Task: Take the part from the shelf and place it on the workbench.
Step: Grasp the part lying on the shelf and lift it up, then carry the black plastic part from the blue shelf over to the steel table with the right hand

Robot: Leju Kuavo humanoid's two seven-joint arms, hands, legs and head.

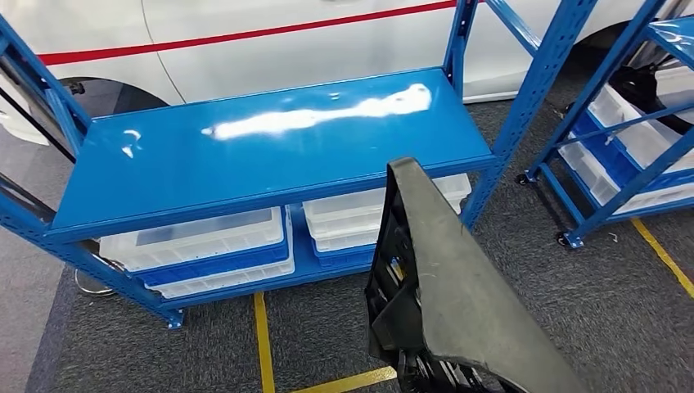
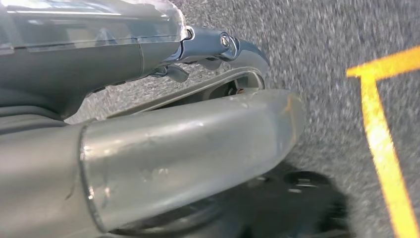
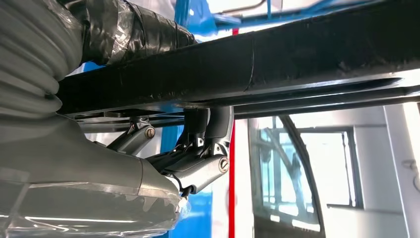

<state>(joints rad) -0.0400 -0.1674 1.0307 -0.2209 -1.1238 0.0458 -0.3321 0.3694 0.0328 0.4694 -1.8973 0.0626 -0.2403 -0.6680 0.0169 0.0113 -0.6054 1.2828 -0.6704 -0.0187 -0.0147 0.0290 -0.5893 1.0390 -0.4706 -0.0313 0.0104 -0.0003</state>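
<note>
**Black plastic part in hand, close to the blue rack**

Black, long plastic part with ribs on the back (image 1: 458, 303), up in the air at the near right of the head view. Not on any shelf and not set down yet. Leans up and away, with its narrow top end just past the front edge of the big blue metal rack with the flat shiny top (image 1: 245, 164).

Right hand (image 3: 198, 148) clamped on the part from below: dark fingers (image 3: 208, 129) hooked up onto the long black edge (image 3: 297, 54), seen from the right wrist. Left hand (image 2: 148, 124) down low over the grey floor (image 2: 322, 29), beside a yellow floor line (image 2: 381, 144). Hard to tell there whether fingers are apart or curled, so cannot say.

White plastic bins (image 1: 205, 241) on the low shelf of the blue rack, under the flat top. White car with a red stripe (image 1: 286, 33) behind the rack. Second blue rack (image 1: 622, 123) off at the far right.

Looks stiff, not floppy. Probably light for its size, being thin plastic with ribs. Smooth front, so maybe a bit slippery. Long, so likely to swing or tip when held at one end with one hand. Best held by a rib or a firm edge, close to the middle. Thin tip and corners may scrape or crack if bumped on the metal edge of the rack.

Flat blue top looks like the place to put it. Lay down flat, well in from the front edge.
</note>
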